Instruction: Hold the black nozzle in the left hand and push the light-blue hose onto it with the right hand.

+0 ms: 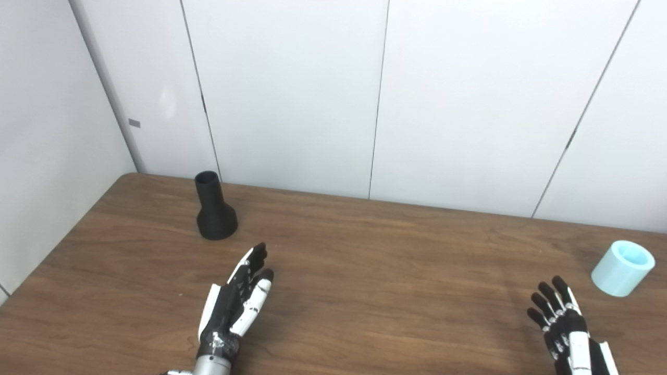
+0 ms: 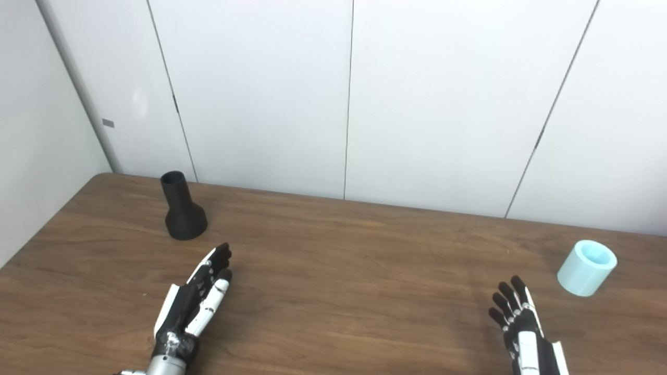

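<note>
The black nozzle [image 1: 214, 209] stands upright on its wide base at the back left of the wooden table [image 1: 375, 260]. The light-blue hose piece [image 1: 622, 267], a short hollow cylinder, stands at the right side of the table. My left hand [image 1: 237, 299] is open and empty, fingers stretched toward the nozzle, a short way in front of it. My right hand [image 1: 563, 323] is open and empty at the bottom right, a little short and left of the hose piece. Neither hand touches anything.
White wall panels [image 1: 292, 94] rise right behind the table's far edge and along its left side. The nozzle stands close to that back left corner.
</note>
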You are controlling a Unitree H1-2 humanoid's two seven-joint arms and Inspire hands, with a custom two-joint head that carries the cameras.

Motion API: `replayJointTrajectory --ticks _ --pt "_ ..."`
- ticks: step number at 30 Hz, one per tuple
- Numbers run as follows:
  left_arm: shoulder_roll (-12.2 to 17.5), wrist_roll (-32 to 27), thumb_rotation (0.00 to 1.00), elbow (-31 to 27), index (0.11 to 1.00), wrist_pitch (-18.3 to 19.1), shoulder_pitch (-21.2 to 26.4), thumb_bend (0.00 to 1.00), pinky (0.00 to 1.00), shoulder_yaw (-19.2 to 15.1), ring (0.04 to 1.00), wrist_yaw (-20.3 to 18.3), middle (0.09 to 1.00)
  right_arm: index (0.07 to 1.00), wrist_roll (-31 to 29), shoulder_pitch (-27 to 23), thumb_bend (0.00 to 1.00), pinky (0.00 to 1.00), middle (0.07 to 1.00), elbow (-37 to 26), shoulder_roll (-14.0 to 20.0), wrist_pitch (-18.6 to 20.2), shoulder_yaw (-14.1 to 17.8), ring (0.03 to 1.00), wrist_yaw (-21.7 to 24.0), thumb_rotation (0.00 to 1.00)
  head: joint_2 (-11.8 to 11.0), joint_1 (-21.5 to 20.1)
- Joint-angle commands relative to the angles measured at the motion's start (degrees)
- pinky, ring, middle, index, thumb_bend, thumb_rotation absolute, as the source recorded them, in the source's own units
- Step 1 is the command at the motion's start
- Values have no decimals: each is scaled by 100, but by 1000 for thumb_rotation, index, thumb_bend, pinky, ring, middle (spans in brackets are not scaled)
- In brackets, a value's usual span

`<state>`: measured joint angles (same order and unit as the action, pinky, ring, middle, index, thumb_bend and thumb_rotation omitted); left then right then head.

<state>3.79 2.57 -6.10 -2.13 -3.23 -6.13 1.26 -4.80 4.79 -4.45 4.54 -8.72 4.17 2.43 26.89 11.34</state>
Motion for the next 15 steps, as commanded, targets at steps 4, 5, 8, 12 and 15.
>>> replayJointTrajectory --ticks 4,5,8,12,15 --pt "326 436 163 55 912 -428 135 696 912 -315 916 392 914 958 -3 302 535 876 926 522 -24 -97 11 913 2 1000 14 21" --pt "399 628 149 -67 881 -369 202 727 869 -381 884 487 887 956 -6 297 531 871 923 526 -19 -96 12 910 5 1000 15 29" --pt "560 1178 188 -371 862 -64 403 794 802 -584 833 792 855 956 -16 284 516 867 923 536 -4 -107 9 908 22 1000 29 31" --pt "744 1555 72 -673 826 321 660 840 722 -831 775 1041 805 962 -1 282 495 866 925 482 20 -40 -21 907 40 1000 63 10" --pt "920 1736 29 -691 780 503 870 876 622 -1054 711 1238 765 979 62 282 496 875 939 438 88 -3 -87 919 96 1000 96 -43"
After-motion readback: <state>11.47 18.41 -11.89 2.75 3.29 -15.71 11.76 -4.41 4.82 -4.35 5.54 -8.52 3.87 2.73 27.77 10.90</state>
